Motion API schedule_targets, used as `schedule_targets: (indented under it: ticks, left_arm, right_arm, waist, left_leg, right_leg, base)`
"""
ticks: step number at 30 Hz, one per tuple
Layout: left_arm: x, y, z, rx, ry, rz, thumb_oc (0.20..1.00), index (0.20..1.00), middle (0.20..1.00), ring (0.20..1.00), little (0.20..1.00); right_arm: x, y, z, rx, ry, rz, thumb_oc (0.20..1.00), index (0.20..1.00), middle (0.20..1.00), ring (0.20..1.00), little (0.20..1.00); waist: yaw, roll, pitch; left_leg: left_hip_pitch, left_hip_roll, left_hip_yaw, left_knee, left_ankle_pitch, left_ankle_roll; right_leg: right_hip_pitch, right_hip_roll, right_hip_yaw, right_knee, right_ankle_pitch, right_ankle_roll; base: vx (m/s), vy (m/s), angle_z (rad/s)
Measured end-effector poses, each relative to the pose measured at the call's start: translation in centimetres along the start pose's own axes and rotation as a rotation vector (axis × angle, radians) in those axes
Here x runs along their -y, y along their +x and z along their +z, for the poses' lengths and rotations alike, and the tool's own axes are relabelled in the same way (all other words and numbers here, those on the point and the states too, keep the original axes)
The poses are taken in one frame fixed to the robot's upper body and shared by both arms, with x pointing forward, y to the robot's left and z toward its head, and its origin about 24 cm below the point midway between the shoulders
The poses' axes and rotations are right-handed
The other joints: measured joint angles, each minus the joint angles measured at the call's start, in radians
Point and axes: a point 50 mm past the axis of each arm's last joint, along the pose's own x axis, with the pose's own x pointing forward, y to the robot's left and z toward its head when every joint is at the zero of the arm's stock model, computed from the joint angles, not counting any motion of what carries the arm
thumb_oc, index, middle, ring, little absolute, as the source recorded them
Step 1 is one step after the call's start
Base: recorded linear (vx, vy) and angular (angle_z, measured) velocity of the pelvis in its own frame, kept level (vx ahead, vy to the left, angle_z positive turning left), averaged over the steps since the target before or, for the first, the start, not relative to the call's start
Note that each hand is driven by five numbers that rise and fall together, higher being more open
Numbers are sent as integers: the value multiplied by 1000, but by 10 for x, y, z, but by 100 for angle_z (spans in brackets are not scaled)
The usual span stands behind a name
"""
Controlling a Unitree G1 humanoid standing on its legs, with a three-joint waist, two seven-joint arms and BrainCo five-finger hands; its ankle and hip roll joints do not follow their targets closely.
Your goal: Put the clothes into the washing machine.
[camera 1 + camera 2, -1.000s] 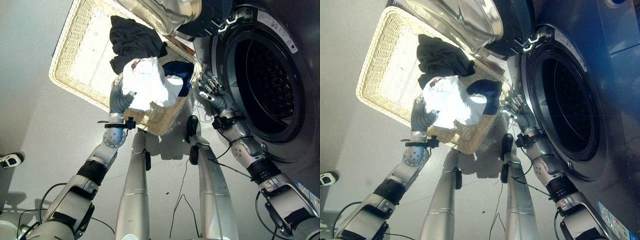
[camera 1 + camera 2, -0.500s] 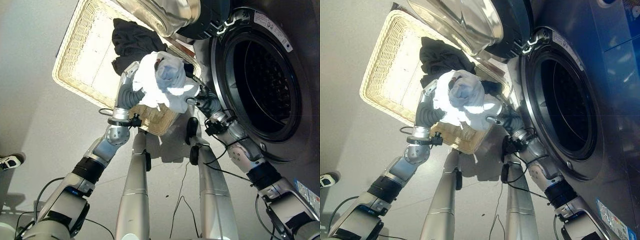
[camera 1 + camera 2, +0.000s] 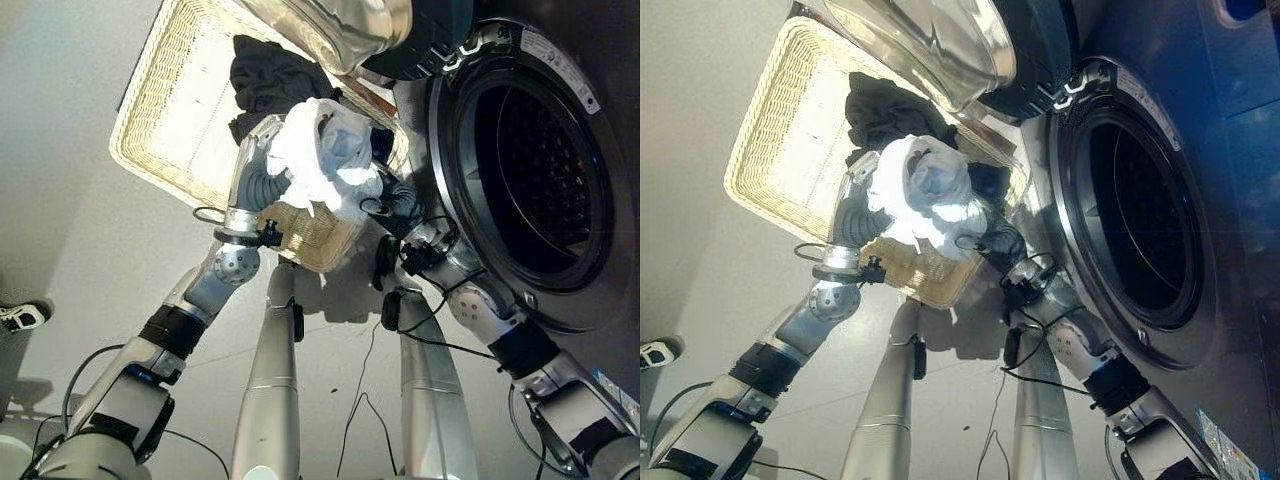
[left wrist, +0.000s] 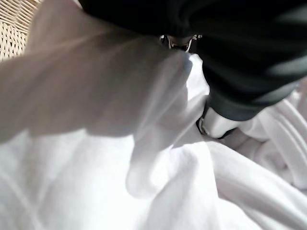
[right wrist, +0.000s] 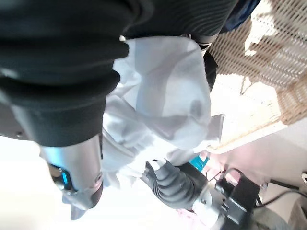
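Observation:
A bundled white garment (image 3: 325, 160) hangs in the air over the near right corner of the wicker basket (image 3: 165, 110). My left hand (image 3: 258, 185) comes up under its left side with fingers curled into the cloth (image 4: 158, 143). My right hand (image 3: 395, 200) presses in against the bundle's right underside, largely covered by the cloth (image 5: 158, 91). In the basket lie a black garment (image 3: 270, 80) and, behind the bundle, a dark blue one (image 3: 990, 180). The washing machine's round drum opening (image 3: 540, 170) gapes to the right of both hands.
The machine's glass door (image 3: 340, 30) stands swung open above the basket's far right corner. Grey floor (image 3: 70, 240) spreads to the left of the basket. A person's shoe (image 3: 18, 317) shows at the far left edge.
The white garment has been lifted out of the basket and carried a little to the right. My right hand has moved left from the machine's rim to the bundle.

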Motion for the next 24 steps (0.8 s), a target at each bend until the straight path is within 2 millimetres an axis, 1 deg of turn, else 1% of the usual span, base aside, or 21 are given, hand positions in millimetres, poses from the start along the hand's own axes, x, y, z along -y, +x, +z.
schedule_targets:
  ticks: [7,8,9,10,17,24]
  left_arm:
    - [2,1,1,4,-5,-16,200,200,200,200,200]
    - [2,2,2,9,-3,-23,200,200,200,200,200]
    - [3,2,2,13,0,-28,200,200,200,200,200]
    - [5,3,4,25,3,-40,200,200,200,200,200]
    - [12,9,14,68,1,-69,200,200,200,200,200]
    - [18,9,16,91,55,-90,200,200,200,200,200]
  right_arm:
    - [-2,2,1,21,12,-11,1000,1000,1000,1000,1000]
    - [-3,3,1,30,20,-20,909,909,909,909,909]
    - [-4,3,1,36,23,-27,736,736,736,736,736]
    - [-5,5,0,46,32,-42,200,200,200,200,200]
    - [-1,2,0,77,43,-133,200,200,200,200,200]
    - [1,0,-1,90,48,-192,200,200,200,200,200]
  waist:
    - [2,0,0]
    - [2,0,0]
    - [1,0,0]
    - [1,0,0]
    - [0,0,0]
    - [-1,0,0]
  left_leg:
    - [0,-1,0,1,0,0]
    - [0,-1,0,1,0,0]
    - [0,-1,0,1,0,0]
    - [0,-1,0,2,0,0]
    - [0,-2,1,2,0,0]
    - [0,-2,2,4,0,0]
  right_leg:
    - [-1,-2,-1,5,-1,-2]
    - [-1,-2,-1,5,-1,-2]
    - [-1,-2,0,5,-1,-2]
    - [-1,-2,0,5,-1,-2]
    - [-1,-3,1,2,1,-5]
    - [-1,-2,1,0,2,-6]
  base:
    - [0,0,0]
    - [0,0,0]
    - [0,0,0]
    - [0,0,0]
    - [0,0,0]
    - [0,0,0]
